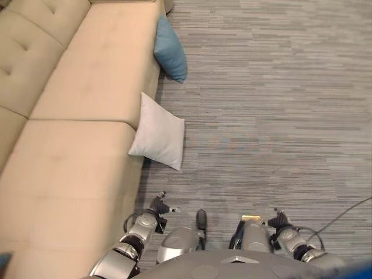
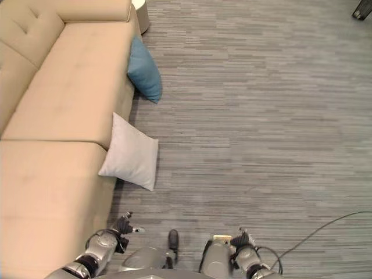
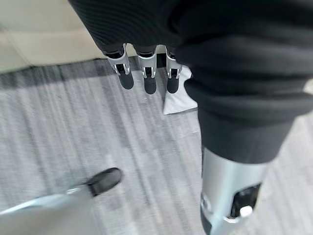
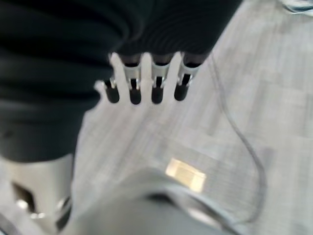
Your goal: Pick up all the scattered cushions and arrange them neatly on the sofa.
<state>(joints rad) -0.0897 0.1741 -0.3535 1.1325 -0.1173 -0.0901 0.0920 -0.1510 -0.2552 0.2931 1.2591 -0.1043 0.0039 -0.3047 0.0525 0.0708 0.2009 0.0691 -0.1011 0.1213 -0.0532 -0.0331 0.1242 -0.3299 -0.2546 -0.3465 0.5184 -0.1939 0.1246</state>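
Observation:
A pale grey cushion (image 1: 158,132) stands on the carpet, leaning against the front of the beige sofa (image 1: 75,157). Farther along, a blue cushion (image 1: 170,49) leans on the same sofa front, its lower corner on the floor. My left hand (image 1: 157,208) hangs low beside the sofa, short of the grey cushion, with fingers (image 3: 146,73) straight and holding nothing. A corner of the grey cushion (image 3: 178,98) shows just past them. On the other side my right hand (image 1: 278,223) hangs over bare carpet, its fingers (image 4: 145,84) straight and holding nothing.
Grey striped carpet (image 1: 273,116) spreads to the right of the sofa. A pale round object (image 2: 141,14) stands beyond the sofa's far end. A dark object (image 2: 363,9) sits at the far right corner.

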